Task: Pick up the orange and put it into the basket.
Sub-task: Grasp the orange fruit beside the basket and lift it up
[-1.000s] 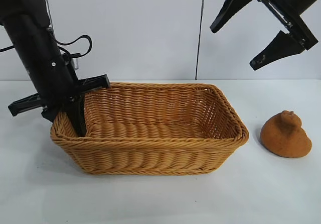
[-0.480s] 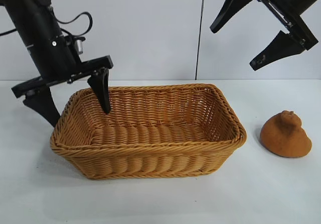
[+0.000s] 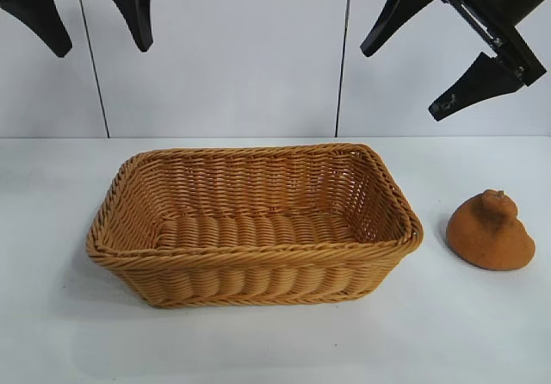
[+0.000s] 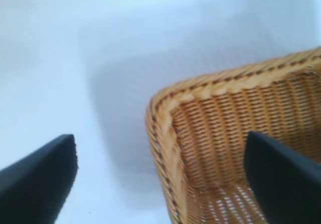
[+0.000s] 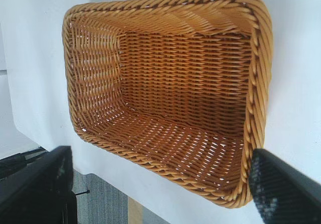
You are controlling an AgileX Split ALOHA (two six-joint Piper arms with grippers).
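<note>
The brownish-orange orange (image 3: 491, 232) sits on the white table to the right of the basket (image 3: 258, 255), apart from it. The honey-tan wicker basket has nothing inside it; its inside shows in the right wrist view (image 5: 175, 13) and one corner in the left wrist view (image 4: 165, 103). My left gripper (image 3: 96, 24) hangs open high at the upper left, above the basket's left end. My right gripper (image 3: 400, 78) is open high at the upper right, well above the orange. Both hold nothing.
The white table (image 3: 275, 349) has free room in front of the basket and around the orange. A pale panelled wall (image 3: 241, 57) stands behind. The table's edge and grey floor (image 5: 105, 204) show in the right wrist view.
My left gripper let go of the basket's left rim, opened wide and rose to the top of the view. The basket settled slightly. The right arm and the orange stayed still.
</note>
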